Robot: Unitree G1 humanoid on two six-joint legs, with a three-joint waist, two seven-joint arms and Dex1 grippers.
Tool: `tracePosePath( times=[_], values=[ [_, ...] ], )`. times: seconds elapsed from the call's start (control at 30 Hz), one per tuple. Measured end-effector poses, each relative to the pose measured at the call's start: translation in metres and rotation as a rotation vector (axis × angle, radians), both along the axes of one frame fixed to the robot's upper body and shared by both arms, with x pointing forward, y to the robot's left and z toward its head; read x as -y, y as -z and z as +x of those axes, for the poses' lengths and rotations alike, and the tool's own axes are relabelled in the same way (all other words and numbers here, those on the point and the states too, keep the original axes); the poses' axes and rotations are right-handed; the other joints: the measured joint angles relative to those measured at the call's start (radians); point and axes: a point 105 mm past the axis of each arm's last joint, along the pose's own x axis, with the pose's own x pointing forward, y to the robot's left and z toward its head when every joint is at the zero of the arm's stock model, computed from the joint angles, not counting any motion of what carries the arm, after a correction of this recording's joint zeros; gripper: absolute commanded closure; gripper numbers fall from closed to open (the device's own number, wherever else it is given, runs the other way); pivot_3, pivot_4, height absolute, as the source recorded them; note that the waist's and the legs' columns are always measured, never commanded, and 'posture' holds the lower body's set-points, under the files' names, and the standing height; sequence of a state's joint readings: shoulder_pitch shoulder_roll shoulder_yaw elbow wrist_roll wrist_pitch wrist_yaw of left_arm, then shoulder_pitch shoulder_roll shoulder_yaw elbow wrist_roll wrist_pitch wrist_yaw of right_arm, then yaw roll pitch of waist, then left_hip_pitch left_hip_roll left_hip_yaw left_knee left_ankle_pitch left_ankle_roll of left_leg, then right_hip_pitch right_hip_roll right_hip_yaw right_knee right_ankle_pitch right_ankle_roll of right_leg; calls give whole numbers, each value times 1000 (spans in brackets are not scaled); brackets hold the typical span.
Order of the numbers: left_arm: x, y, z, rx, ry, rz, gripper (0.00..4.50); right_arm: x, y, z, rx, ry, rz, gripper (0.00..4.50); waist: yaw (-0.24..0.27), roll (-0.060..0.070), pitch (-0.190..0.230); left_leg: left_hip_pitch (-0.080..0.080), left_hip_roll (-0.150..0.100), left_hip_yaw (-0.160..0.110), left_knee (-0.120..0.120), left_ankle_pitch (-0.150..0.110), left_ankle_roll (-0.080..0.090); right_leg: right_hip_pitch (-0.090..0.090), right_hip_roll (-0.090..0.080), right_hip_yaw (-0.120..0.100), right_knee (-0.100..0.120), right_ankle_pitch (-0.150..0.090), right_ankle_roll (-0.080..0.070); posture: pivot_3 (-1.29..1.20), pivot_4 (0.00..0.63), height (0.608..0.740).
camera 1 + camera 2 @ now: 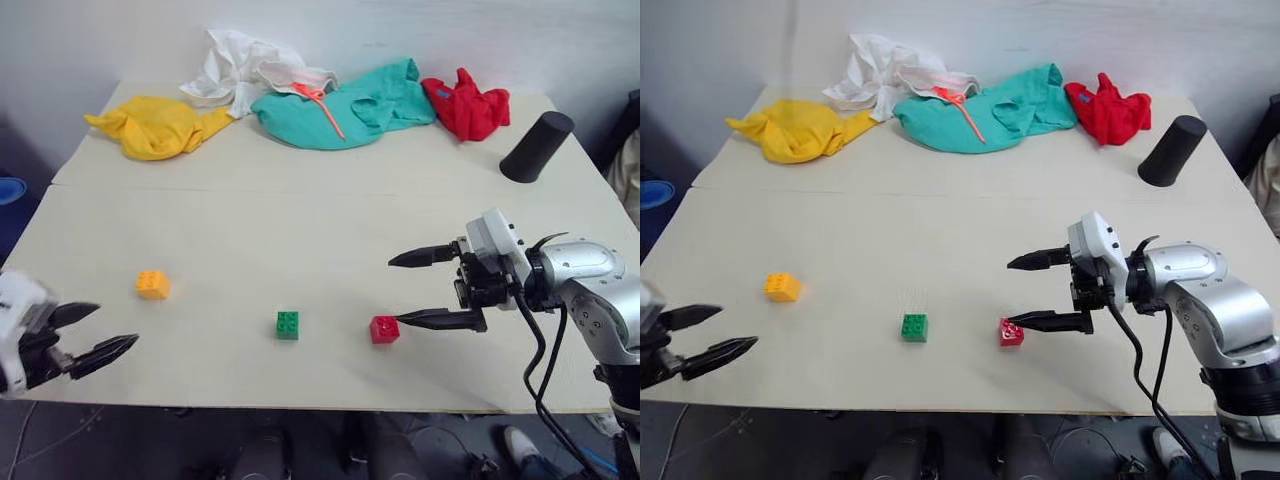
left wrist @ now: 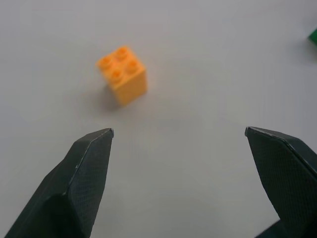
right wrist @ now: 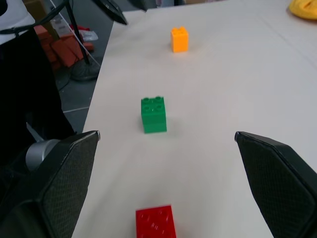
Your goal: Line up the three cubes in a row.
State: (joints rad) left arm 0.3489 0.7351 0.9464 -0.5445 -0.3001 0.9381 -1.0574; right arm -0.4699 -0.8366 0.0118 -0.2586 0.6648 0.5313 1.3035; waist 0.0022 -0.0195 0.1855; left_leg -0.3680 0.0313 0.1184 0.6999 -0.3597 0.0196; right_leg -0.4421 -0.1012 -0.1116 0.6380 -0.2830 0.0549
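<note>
Pale wooden tabletop (image 1: 300,220) against a white wall sets the scene, and both grippers hang over its near part with nothing in them. On the right, the right gripper (image 1: 420,290) points leftward with its jaws spread wide and released; the red cube (image 1: 384,329) sits just off the tip of the nearer finger, so close that I cannot tell whether they touch. In the right wrist view the cube lies low between the two fingers. At the near left edge, the left gripper (image 1: 95,335) is likewise spread and empty, aimed toward the orange-yellow cube (image 1: 153,285), which lies apart from it, a little farther in. Between the two, the green cube (image 1: 287,325) rests near the red one.

Green and red sit almost level along the near side, while the orange-yellow cube lies well to the left and slightly farther back, so the row looks roughly formed but uneven. The step in hand appears to be picking up the orange-yellow cube with the left gripper. Next move probably calls for closing the jaws on it without knocking the neighbours.

Far off lie a yellow cloth (image 1: 160,127), white cloth (image 1: 235,65), teal cloth (image 1: 350,105), red cloth (image 1: 468,108) and a black cylinder (image 1: 537,146).
</note>
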Motion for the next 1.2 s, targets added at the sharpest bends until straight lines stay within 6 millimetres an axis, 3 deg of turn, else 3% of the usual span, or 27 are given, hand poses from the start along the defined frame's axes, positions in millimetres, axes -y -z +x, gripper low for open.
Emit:
tracePosePath(
  times=[0.1,0.17,0.33,0.5,0.6,0.9,1.0,1.2],
  values=[
    [-12,21,-23,-40,-129,-80,24,-1,1,3,-4,-14,-1,0,-3,-1,0,0,0,0,0,-1,1,0,-1,0,-1,0,0,0,150,740],
    [-14,24,-26,-41,-160,-98,24,-1,2,4,-9,-16,-5,0,1,-1,-1,0,0,-1,0,-1,1,0,-2,-1,0,0,0,0,150,740],
    [-1,0,18,108,-168,-145,24,-5,-4,8,17,-34,7,0,9,-1,-1,1,-1,-2,0,-1,1,0,-4,-1,2,0,0,0,150,740],
    [24,-1,60,88,-181,-152,24,-11,-2,5,15,-48,22,0,-3,-1,-1,0,-1,-1,-1,-1,1,0,-3,-1,5,0,0,0,150,740],
    [25,-4,83,65,-284,-178,24,-14,0,1,21,-49,26,0,-2,-2,-1,0,-1,-1,-1,-1,0,0,-1,-1,6,0,0,0,150,740],
    [24,10,110,-66,-377,-205,24,-16,5,-3,5,-21,36,0,-4,-2,-1,0,0,1,-1,0,-1,0,1,0,6,0,0,0,150,740],
    [27,16,115,-105,-366,-209,615,-18,4,-4,15,-20,37,0,-3,-2,-1,0,0,1,-1,0,-1,0,1,0,6,0,0,0,150,740],
    [32,24,116,-167,-353,-177,2463,-19,3,-3,11,-13,52,0,-4,-2,-1,0,0,1,-1,0,-1,0,1,0,6,0,0,0,150,740]
  ],
)
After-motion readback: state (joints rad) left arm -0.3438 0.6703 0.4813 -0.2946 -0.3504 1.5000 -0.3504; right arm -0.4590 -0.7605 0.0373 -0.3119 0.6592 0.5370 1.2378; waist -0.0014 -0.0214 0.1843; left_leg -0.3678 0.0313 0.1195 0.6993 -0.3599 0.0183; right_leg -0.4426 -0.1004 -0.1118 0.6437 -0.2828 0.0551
